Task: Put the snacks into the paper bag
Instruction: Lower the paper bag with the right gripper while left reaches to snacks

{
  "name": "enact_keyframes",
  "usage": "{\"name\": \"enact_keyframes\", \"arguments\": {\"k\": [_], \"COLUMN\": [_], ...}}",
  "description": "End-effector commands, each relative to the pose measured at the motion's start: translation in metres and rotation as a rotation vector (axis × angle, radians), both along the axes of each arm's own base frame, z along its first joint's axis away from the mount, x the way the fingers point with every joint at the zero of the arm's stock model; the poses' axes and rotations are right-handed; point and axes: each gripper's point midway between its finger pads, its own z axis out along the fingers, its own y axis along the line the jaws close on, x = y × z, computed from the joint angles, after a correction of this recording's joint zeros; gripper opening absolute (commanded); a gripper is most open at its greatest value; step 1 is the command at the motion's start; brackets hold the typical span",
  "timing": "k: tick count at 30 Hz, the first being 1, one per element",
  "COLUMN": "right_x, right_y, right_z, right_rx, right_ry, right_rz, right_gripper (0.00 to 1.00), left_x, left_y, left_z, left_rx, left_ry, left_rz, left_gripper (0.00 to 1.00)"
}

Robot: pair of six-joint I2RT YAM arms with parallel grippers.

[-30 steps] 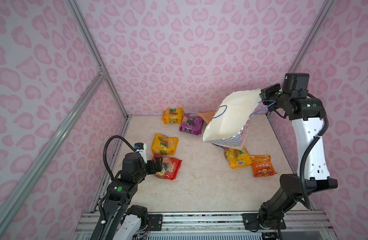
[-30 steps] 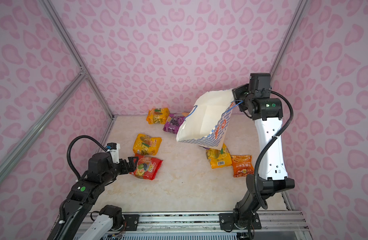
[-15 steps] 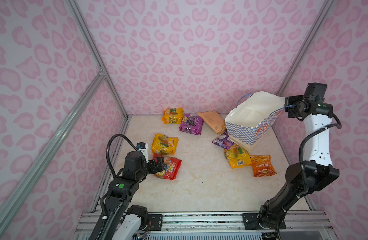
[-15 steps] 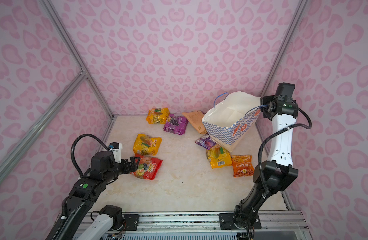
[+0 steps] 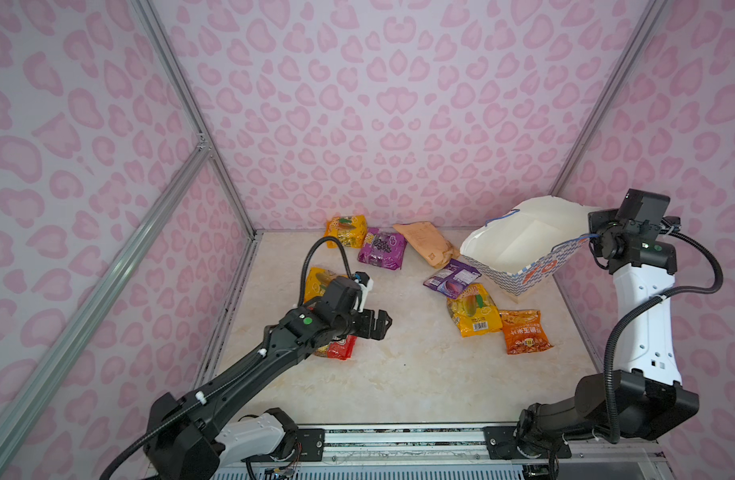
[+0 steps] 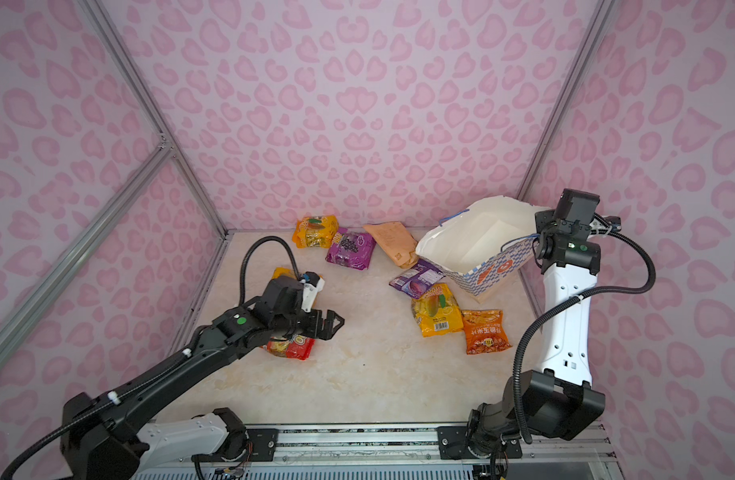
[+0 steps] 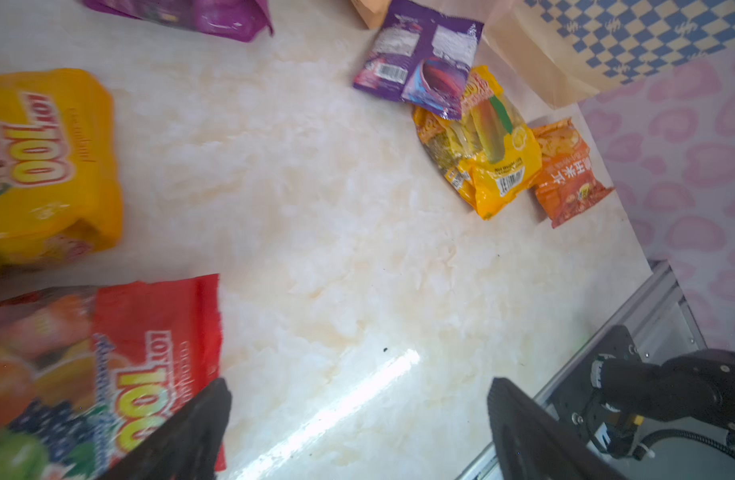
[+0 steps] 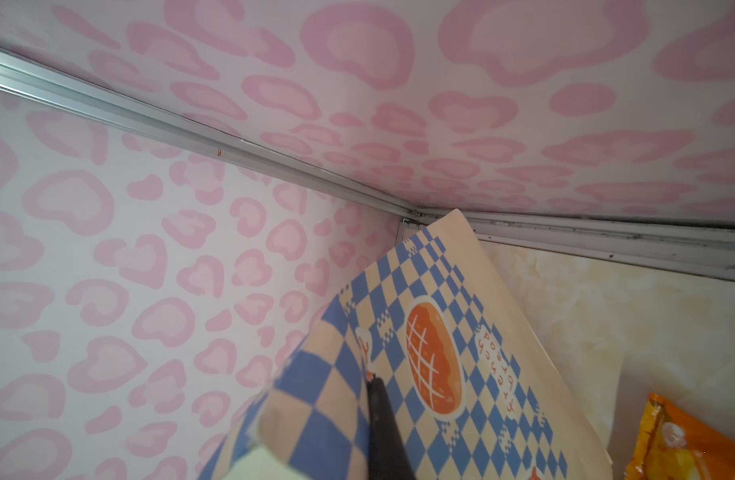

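The paper bag [image 5: 519,245] [image 6: 474,245] stands open-mouthed in the back right corner, leaning left. My right gripper [image 5: 588,241] [image 6: 536,243] is shut on its rim; one dark finger [image 8: 382,415] lies against the checkered wall [image 8: 440,353]. My left gripper [image 5: 378,326] [image 6: 332,324] [image 7: 357,386] hovers open and empty just right of a red snack [image 5: 341,347] [image 7: 108,353]. A yellow snack [image 5: 318,280] [image 7: 46,166] lies behind it. A small purple packet [image 5: 451,278], a yellow one [image 5: 471,309] and an orange one [image 5: 523,336] lie in front of the bag.
At the back wall lie a yellow-orange packet [image 5: 346,230], a purple grape packet [image 5: 381,248] and a tan pouch [image 5: 426,243]. Pink patterned walls close in the marble tabletop [image 5: 399,374] on three sides. A metal rail [image 5: 399,432] runs along the front edge.
The right arm swung the bag from raised and tipped over the middle down into the back right corner. The left gripper sank slightly and moved right off the red snack, staying open.
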Motion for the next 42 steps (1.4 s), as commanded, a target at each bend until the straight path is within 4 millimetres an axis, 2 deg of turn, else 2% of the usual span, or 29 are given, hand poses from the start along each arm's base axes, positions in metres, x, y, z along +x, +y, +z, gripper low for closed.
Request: {"name": "enact_keyframes", "arguments": {"k": [1,7,9,12,14,18,21,25,29,32,36,42], "right_x": [-0.007,-0.007,-0.01,-0.014,-0.016,-0.021,-0.022,-0.019,-0.021,-0.021,-0.022,-0.024], "right_y": [-0.013,-0.004,0.001,0.005,0.007,0.01,0.012,0.018,0.021,0.025,0.029,0.033], "right_z": [0.002,-0.034,-0.051,-0.067,-0.074,-0.079,-0.082,-0.085,-0.09,-0.094,-0.095,-0.098], "right_rx": [-0.094,-0.031,-0.008,0.015,0.033,0.045,0.054,0.076,0.085,0.095,0.101,0.095], "right_ry": [0.013,0.051,0.063,0.077,0.087,0.079,0.078,0.075,0.082,0.082,0.084,0.094], "right_rz": [-0.047,-0.014,-0.004,0.009,0.019,0.034,0.048,0.081,0.093,0.11,0.131,0.155], "right_gripper": [0.0,0.0,0.0,0.0,0.0,0.0,0.0,0.0,0.0,0.0,0.0,0.0], "left_x": [0.008,0.018,0.026,0.042,0.051,0.065,0.075,0.083,0.094,0.106,0.122,0.138], "left_y": [-0.057,-0.16,-0.183,-0.206,-0.213,-0.231,-0.237,-0.234,-0.221,-0.208,-0.174,-0.093], "left_z": [-0.003,-0.048,-0.065,-0.085,-0.099,-0.119,-0.133,-0.152,-0.168,-0.171,-0.167,-0.143], "left_rx": [-0.034,-0.037,-0.039,-0.053,-0.04,-0.018,0.009,0.038,0.04,0.054,0.078,0.13], "left_ry": [-0.002,0.115,0.145,0.179,0.198,0.198,0.195,0.202,0.247,0.236,0.228,0.176], "left_rz": [-0.037,-0.083,-0.069,-0.021,0.032,0.074,0.105,0.162,0.246,0.286,0.35,0.472], "left_gripper": [0.98,0.94,0.92,0.9,0.9,0.87,0.82,0.7,0.42,0.27,0.04,0.04]}}
